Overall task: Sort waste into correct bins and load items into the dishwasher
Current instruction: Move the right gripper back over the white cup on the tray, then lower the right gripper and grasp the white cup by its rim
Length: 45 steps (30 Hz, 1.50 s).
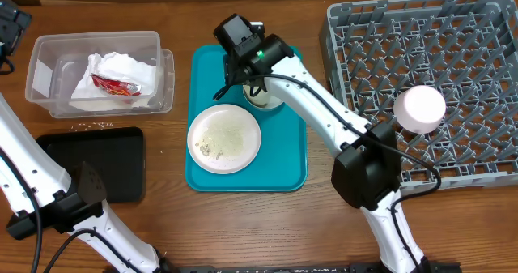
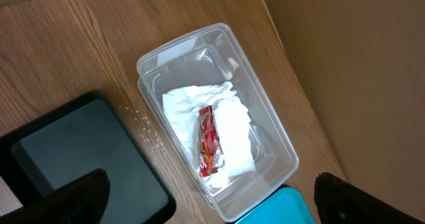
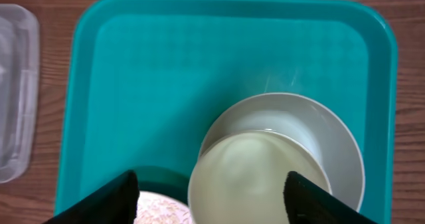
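Note:
On the teal tray (image 1: 283,155) lies a pale plate (image 1: 224,138) with rice bits on it. At the tray's far side my right gripper (image 1: 249,80) hangs over a small white cup (image 3: 255,177), which overlaps a grey bowl (image 3: 332,134). Its fingers (image 3: 116,201) stand open on either side of the cup's left rim, with a gap on the left. The clear tub (image 1: 48,50) holds the crumpled napkin (image 2: 232,127) and the red wrapper (image 2: 208,144). My left gripper (image 2: 209,187) is wide open above the tub's near end, holding nothing.
The black tray (image 1: 121,164) lies in front of the tub, with loose rice bits (image 1: 93,125) on the table between them. The grey dish rack (image 1: 453,30) fills the right side, and a pink-white bowl (image 1: 419,108) sits upturned in it.

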{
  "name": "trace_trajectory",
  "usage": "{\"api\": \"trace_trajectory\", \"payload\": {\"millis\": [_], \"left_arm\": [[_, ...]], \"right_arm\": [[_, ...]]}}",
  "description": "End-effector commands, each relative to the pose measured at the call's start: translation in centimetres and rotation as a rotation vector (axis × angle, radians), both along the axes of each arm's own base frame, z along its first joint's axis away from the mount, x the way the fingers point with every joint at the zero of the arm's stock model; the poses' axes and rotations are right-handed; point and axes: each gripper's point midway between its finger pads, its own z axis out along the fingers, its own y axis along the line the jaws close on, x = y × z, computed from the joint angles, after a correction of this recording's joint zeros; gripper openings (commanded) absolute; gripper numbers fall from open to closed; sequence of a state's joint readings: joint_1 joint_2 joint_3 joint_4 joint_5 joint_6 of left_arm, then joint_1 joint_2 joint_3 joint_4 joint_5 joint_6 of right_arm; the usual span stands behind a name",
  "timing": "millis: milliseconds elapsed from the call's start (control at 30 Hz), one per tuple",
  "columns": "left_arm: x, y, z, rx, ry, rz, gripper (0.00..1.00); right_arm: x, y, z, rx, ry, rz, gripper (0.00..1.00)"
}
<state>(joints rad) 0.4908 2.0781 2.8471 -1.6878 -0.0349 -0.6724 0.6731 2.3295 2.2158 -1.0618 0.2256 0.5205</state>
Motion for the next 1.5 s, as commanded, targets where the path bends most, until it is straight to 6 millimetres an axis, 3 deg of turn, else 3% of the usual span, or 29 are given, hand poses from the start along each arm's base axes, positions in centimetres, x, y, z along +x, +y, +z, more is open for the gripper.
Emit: {"api": "trace_trajectory", "payload": {"millis": [0,200,333,633,800,1267,1467], "left_arm": [[0.4,0.0,-0.6,0.011,0.025,-0.020,1.00],[0.4,0.0,-0.6,0.011,0.025,-0.020,1.00],[0.4,0.0,-0.6,0.011,0.025,-0.019,1.00],[0.4,0.0,-0.6,0.011,0.025,-0.020,1.00],[0.4,0.0,-0.6,0.011,0.025,-0.019,1.00],[0.4,0.0,-0.6,0.011,0.025,-0.019,1.00],[0.4,0.0,-0.6,0.011,0.025,-0.019,1.00]], "right_arm": [[0.4,-0.2,-0.1,-0.006,-0.014,-0.021,0.68],[-0.3,0.6,-0.5,0.009,-0.001,-0.036,0.60],[-1.0,1.4,-1.6,0.004,0.002,-0.025,0.60],[-1.0,1.1,-2.6,-0.027,0.001,-0.028,0.59],[-1.1,1.1,-2.7,-0.029,0.005,-0.028,0.46],[-1.5,0.7,-4.5,-0.067,0.044,-0.023,0.45],[-1.6,0.7,-4.4,-0.068,0.046,-0.023,0.31]]}}
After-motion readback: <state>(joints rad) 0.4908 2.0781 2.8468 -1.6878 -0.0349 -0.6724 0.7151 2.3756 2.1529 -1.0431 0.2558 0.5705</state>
